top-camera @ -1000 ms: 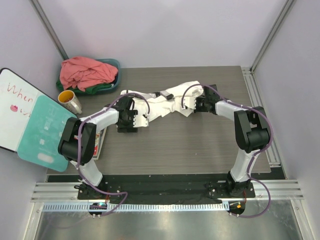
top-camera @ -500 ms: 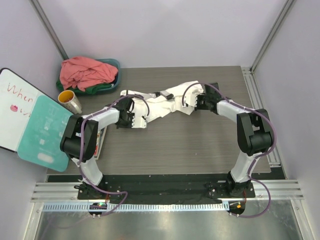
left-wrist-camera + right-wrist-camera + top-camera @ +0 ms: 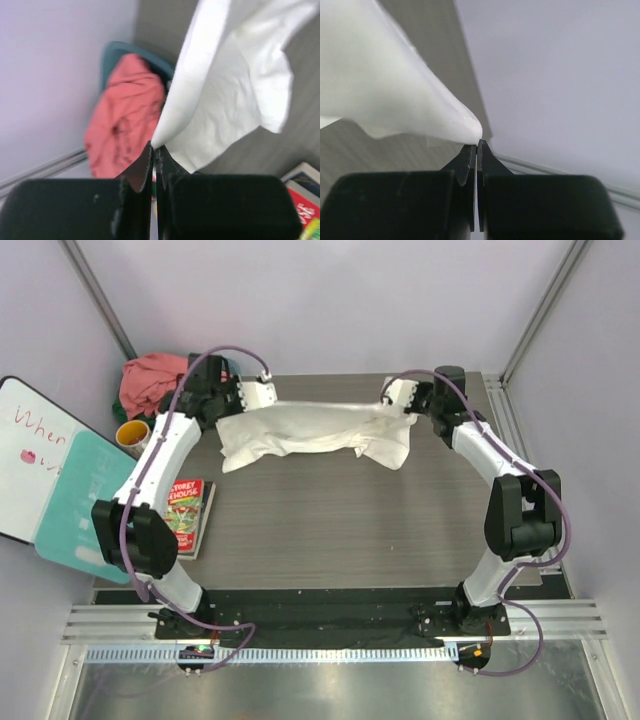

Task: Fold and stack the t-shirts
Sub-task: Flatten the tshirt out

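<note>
Holding the white t-shirt [image 3: 318, 428] stretched above the table [image 3: 350, 520], I had my left gripper [image 3: 153, 150] and right gripper [image 3: 477, 146] each pinched tight on what looked like a corner. It hung soft, light and floppy, so the corners felt best to hold.

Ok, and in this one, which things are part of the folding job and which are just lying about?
Part of the job: white t-shirt, pinched and stretched between left hand and right hand; pink t-shirt, heaped in the teal basin.
Lying about: mug, book, whiteboard, teal board.
</note>
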`<state>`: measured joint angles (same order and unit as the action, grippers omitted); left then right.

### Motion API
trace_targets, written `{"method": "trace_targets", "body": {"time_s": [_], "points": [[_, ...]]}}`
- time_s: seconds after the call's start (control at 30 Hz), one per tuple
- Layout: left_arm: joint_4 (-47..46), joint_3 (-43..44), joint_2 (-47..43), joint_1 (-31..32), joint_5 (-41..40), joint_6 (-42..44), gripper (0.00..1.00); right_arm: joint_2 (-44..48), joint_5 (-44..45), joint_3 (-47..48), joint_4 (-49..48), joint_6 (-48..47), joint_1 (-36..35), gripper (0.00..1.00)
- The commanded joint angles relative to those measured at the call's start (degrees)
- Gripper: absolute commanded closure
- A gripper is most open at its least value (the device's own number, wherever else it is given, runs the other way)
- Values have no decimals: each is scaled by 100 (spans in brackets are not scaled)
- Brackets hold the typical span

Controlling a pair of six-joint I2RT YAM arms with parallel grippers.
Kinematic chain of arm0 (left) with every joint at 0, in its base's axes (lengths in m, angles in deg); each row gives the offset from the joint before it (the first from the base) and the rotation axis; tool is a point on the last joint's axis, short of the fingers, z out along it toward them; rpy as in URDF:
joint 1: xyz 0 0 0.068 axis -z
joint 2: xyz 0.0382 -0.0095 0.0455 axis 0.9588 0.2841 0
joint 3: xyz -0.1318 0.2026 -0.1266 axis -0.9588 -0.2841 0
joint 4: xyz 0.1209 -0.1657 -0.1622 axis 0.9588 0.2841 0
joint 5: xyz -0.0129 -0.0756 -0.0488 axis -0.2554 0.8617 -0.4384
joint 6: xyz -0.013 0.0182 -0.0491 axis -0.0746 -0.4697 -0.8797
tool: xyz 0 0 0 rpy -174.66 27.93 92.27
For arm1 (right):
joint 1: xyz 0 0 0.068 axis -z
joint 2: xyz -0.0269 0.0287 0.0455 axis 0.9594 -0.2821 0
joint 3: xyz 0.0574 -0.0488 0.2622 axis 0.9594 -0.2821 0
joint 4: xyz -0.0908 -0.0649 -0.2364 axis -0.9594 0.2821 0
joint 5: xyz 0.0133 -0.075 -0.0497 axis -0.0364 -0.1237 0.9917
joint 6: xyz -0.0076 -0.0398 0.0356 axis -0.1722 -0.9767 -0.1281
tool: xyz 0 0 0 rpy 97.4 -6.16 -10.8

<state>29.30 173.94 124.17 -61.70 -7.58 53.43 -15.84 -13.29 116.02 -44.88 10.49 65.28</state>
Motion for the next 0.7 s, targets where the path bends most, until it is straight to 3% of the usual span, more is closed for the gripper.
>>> {"method": "trace_targets", "body": {"time_s": [0.0,0.27,0.47,0.57,0.67], "points": [[-217,611,-175,-98,-205,203,100,294,590,521,-1223,153,113,99],[-561,938,-209,-195,-355,291,100,460,987,786,-1481,-14,245,99],[-315,639,-693,-195,-153,203,100,1233,442,355,-559,-295,324,99],[-17,542,-851,-204,58,159,100,1383,-93,697,652,-181,482,99],[414,375,-965,-204,278,343,100,1331,-726,1241,3000,-557,552,99]]}}
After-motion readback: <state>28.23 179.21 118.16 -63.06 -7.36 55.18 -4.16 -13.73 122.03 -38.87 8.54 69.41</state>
